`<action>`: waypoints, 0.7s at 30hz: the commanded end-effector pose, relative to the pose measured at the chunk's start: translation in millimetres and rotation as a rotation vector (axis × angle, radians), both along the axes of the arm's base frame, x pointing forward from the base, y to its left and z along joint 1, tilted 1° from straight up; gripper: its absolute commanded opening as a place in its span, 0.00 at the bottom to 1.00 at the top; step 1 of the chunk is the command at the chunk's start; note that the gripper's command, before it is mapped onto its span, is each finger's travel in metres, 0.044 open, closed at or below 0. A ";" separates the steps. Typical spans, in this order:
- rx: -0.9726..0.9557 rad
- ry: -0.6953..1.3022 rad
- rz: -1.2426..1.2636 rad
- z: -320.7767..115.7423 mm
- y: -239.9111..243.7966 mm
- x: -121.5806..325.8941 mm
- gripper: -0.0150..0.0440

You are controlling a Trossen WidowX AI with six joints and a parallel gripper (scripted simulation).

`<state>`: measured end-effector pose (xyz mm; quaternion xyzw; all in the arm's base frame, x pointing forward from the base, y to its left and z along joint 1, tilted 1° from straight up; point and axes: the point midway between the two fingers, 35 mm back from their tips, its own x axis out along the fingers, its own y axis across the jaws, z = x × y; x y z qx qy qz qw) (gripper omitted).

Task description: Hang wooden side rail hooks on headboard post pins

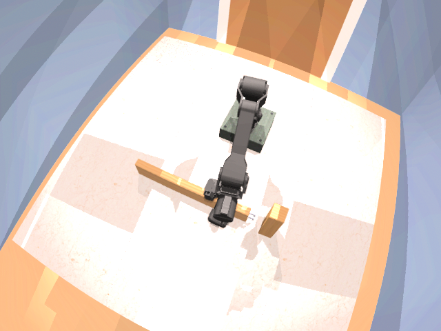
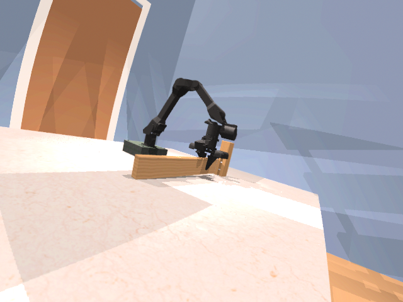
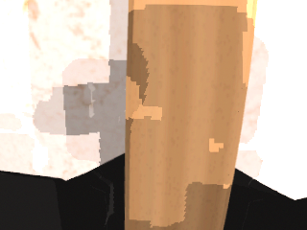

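Two steel hooks (image 1: 251, 216) point postward, just ahead of the hand (image 1: 220, 214) (image 2: 208, 159)! It's clamped on the wooden side rail (image 1: 167, 178) (image 2: 165, 166) (image 3: 187, 96), likely for steering.

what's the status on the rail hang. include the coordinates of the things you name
Hand (image 1: 218, 209) (image 2: 204, 162) shut on wooden rail (image 1: 171, 181) (image 2: 165, 167) (image 3: 184, 144); hooks (image 1: 251, 216) short of headboard post (image 1: 273, 221) (image 2: 229, 157), not hung; nothing seen blocking the gap between.

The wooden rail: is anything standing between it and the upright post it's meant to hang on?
Nothing visible stands in the way. The gripper holds the rail near its hooked end, and only an open gap separates the hooks from the post.
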<state>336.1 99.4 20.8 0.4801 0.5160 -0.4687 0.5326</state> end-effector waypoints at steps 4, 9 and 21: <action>0.002 -0.017 -0.002 7.7 0.4 2.6 0.25; 0.002 -0.017 -0.002 8.5 0.4 2.5 0.25; 0.002 -0.017 -0.002 10.5 0.4 2.4 0.25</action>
